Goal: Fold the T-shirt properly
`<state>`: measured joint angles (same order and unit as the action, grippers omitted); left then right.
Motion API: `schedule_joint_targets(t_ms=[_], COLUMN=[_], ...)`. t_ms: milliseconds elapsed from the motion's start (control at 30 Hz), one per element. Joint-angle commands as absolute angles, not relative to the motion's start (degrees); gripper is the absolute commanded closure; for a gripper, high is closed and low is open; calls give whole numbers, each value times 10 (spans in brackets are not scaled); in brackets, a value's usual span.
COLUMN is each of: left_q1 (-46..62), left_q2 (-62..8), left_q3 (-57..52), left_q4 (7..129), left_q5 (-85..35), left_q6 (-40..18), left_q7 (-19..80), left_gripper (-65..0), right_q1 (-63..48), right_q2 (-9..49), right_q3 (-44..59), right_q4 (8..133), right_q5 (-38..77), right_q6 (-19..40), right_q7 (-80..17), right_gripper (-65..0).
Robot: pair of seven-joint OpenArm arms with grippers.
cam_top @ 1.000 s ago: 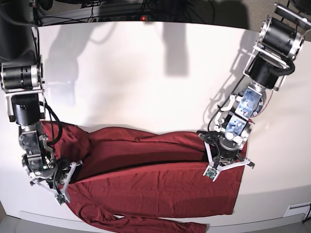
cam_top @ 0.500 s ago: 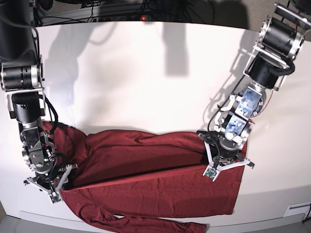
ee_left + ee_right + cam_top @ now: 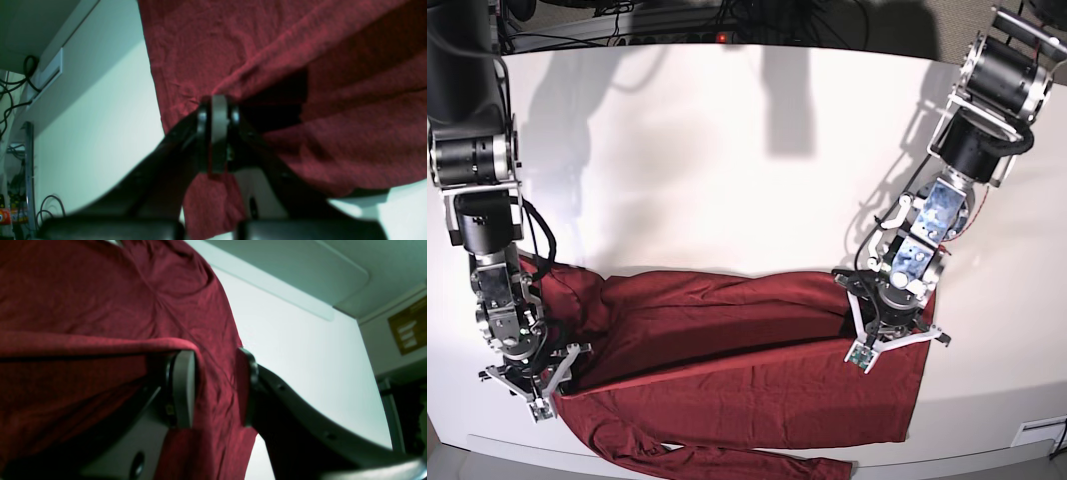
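The maroon T-shirt (image 3: 747, 350) lies across the front of the white table (image 3: 727, 160), its far part folded toward the front. My left gripper (image 3: 889, 330) stands on the shirt's right end. In the left wrist view it (image 3: 213, 133) is shut on a pinch of fabric (image 3: 333, 133). My right gripper (image 3: 537, 378) is at the shirt's left end. In the right wrist view it (image 3: 215, 388) has its jaws apart. A fold of the shirt (image 3: 83, 306) drapes over one finger (image 3: 181, 390), and fabric shows between the jaws.
A sleeve (image 3: 727, 462) trails along the table's front edge. Cables and a power strip (image 3: 677, 25) run behind the table's far edge. A white fitting (image 3: 1037, 432) sits below the front right corner.
My right gripper has shifted left and toward the front edge, and the left end of the fold has come with it. The left arm has not moved.
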<state>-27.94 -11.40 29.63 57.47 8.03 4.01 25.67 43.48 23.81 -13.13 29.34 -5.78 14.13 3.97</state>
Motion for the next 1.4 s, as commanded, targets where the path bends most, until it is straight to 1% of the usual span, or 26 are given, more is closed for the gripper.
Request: schedule_joint_targets(t_ms=[0, 133, 200, 233, 300, 367, 467, 533, 567, 667, 733, 767, 867, 900, 1067, 1267, 1367], left_q1=[-298, -298, -298, -299, -298, -299, -298, -298, -298, -298, -298, -298, -298, -298, -301, -317, -334], left_q2=[-115, -115, -115, -115, -115, -114, -115, -115, -115, -115, -115, -115, -115, -115, -116, -116, -116], left_q3=[293, 293, 293, 293, 293, 293, 293, 293, 293, 293, 293, 293, 293, 293, 293, 293, 293], left_q4=[584, 584, 584, 584, 584, 584, 584, 584, 584, 584, 584, 584, 584, 584, 584, 583, 563], left_q5=[88, 87, 88, 88, 87, 87, 87, 87, 87, 88, 88, 88, 87, 88, 126, 130, 130], left_q6=[44, 44, 44, 44, 44, 44, 44, 44, 44, 44, 44, 44, 44, 44, 44, 44, 44], left_q7=[249, 255, 255, 254, 254, 254, 255, 255, 255, 255, 255, 255, 255, 254, 221, 224, 223], left_gripper=[0, 0, 0, 0, 0, 0, 0, 0, 0, 0, 0, 0, 0, 0, 0, 0, 0], right_q1=[459, 459, 459, 460, 465, 465, 465, 465, 465, 466, 466, 466, 466, 464, 453, 454, 454], right_q2=[246, 246, 246, 246, 246, 246, 246, 246, 246, 244, 243, 243, 243, 243, 246, 246, 246], right_q3=[-128, -128, -128, -128, -128, -128, -128, -128, -128, -128, -128, -127, -127, -127, -127, -127, -127], right_q4=[302, 302, 302, 302, 302, 302, 302, 302, 302, 302, 302, 302, 302, 302, 302, 302, 302], right_q5=[-53, -52, -27, -22, -22, -21, -21, -19, -19, -3, 8, 18, 50, 52, 51, 51, 51], right_q6=[133, 133, 135, 144, 189, 192, 192, 191, 187, 116, 93, 94, 100, 104, 112, 112, 112], right_q7=[51, 22, 10, -16, -81, -93, -89, -56, -32, 12, 11, 3, -102, -123, -131, -136, -142], right_gripper=[-206, -206, -206, -206, -206, -208, -292, -341, -352, -352, -352, -352, -351, -351, -351, -351, -351])
